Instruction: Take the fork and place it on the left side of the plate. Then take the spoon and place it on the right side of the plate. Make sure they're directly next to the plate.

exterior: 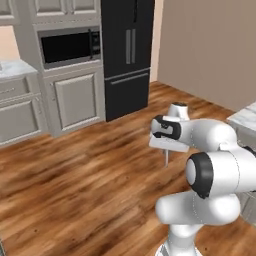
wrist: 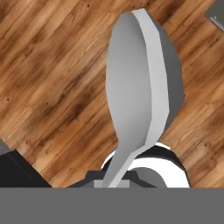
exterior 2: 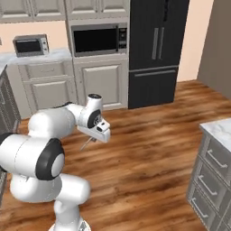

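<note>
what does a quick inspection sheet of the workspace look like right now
surface: wooden floor under the arm; a pale marble counter corner off to one side, bare where visible.
job's things: spoon held by its handle, bowl pointing away from the hand; it hangs thin below the hand in the base views. fork and plate: nothing seen.
clutter: nothing seen on the floor.
grippers: hand shut on the spoon, carried in mid-air over the floor.
cables: nothing seen.
surroundings: black fridge, built-in microwave, grey cabinets, toaster oven on a far counter, drawers beneath the marble counter.
</note>
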Available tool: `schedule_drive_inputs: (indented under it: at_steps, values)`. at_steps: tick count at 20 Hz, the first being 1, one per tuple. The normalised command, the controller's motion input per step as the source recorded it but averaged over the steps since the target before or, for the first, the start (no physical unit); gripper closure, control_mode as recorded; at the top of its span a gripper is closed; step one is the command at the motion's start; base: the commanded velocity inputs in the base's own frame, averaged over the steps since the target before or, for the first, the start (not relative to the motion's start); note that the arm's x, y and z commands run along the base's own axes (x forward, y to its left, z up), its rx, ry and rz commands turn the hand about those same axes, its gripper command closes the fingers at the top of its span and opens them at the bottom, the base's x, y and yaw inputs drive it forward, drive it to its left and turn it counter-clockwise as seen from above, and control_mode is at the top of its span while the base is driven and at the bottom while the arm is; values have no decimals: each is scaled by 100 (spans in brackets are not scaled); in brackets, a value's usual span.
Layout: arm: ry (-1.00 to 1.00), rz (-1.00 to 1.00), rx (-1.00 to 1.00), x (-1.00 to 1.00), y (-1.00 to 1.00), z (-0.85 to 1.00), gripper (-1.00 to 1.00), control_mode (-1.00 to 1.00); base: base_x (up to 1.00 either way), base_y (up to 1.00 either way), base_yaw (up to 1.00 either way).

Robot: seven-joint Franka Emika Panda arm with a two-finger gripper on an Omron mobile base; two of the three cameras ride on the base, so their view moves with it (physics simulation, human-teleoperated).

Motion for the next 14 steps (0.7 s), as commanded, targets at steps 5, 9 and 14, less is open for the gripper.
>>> schedule_drive_inputs:
  at_steps: [5,9,14]
  values:
    - [0,0,0,0,0,0,100,100,42,0,-54]
    - [0,0,0,0,0,0,100,100,60,7,-41]
    - [0,0,0,0,0,0,100,100,73,10,-29]
